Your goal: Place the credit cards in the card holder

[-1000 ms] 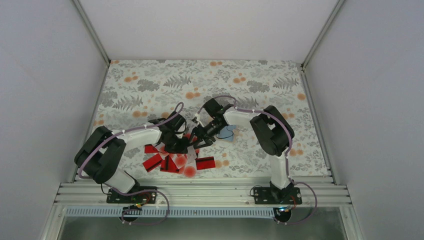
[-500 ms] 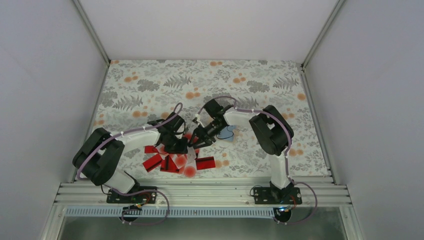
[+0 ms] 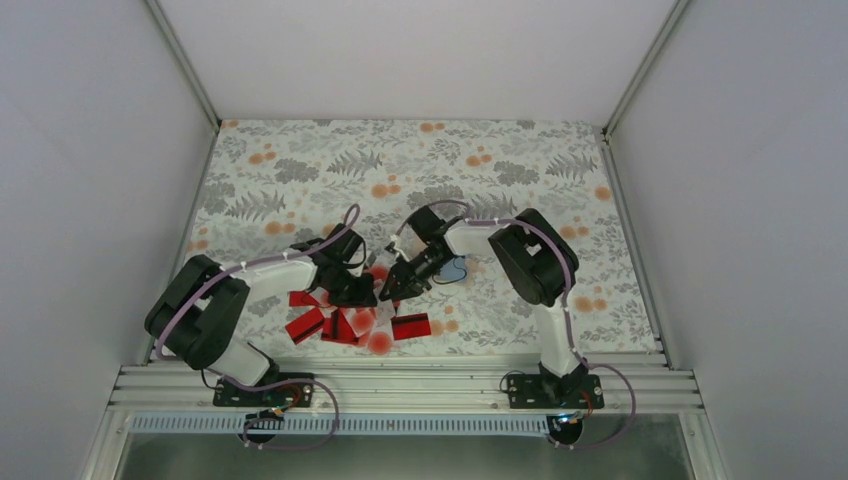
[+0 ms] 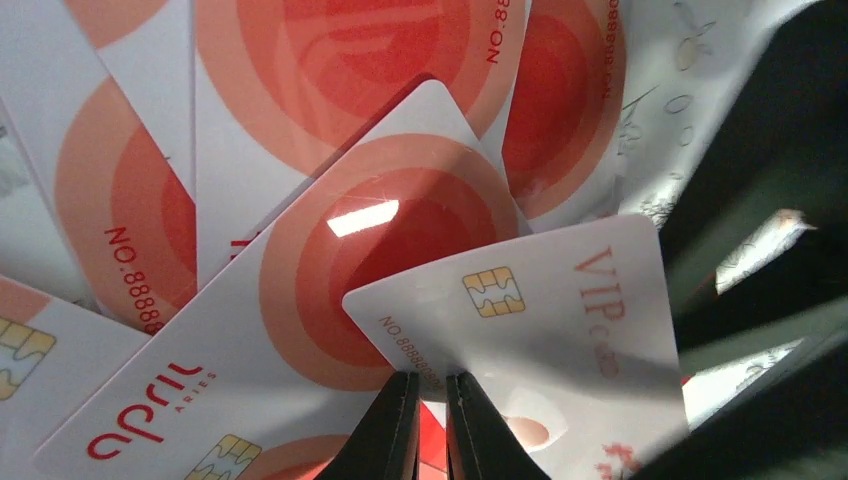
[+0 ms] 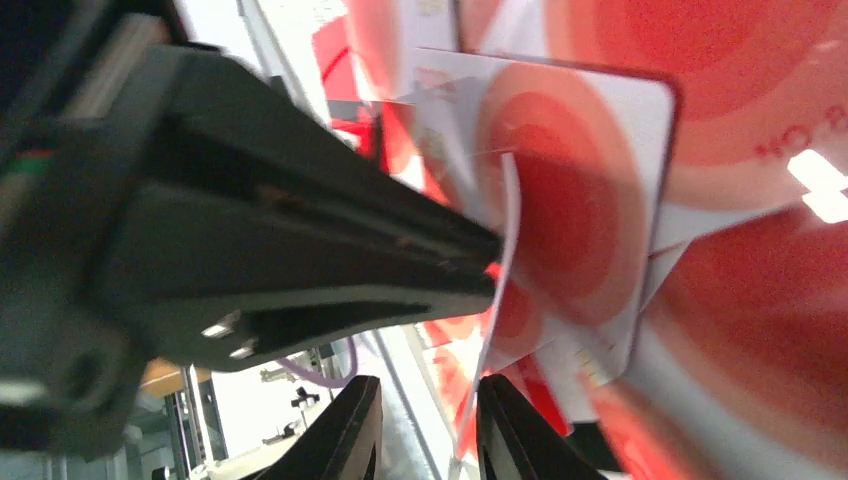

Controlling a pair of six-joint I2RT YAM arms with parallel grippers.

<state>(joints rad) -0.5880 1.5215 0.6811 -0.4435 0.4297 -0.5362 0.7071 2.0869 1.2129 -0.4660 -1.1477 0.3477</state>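
Several credit cards (image 3: 345, 324), glossy red or white with red dots, lie in a pile at the near middle of the table. My left gripper (image 3: 364, 293) is shut on the edge of a white chip card (image 4: 540, 320) and holds it over the pile (image 4: 380, 230); its fingertips (image 4: 400, 400) pinch the card. My right gripper (image 3: 391, 290) is open just right of it. That card's thin edge (image 5: 503, 270) stands between the right gripper's jaws (image 5: 428, 425), close to the right finger. The card holder (image 3: 457, 268) shows its blue-grey face beside the right wrist.
The left gripper's black fingers (image 5: 300, 250) fill the left of the right wrist view, very close to the right gripper. A loose red card (image 3: 411, 326) lies right of the pile. The floral tablecloth (image 3: 300, 170) covers the table, with grey walls on three sides.
My right gripper has moved down a little, beside the card held by the left gripper. The left gripper has not moved.
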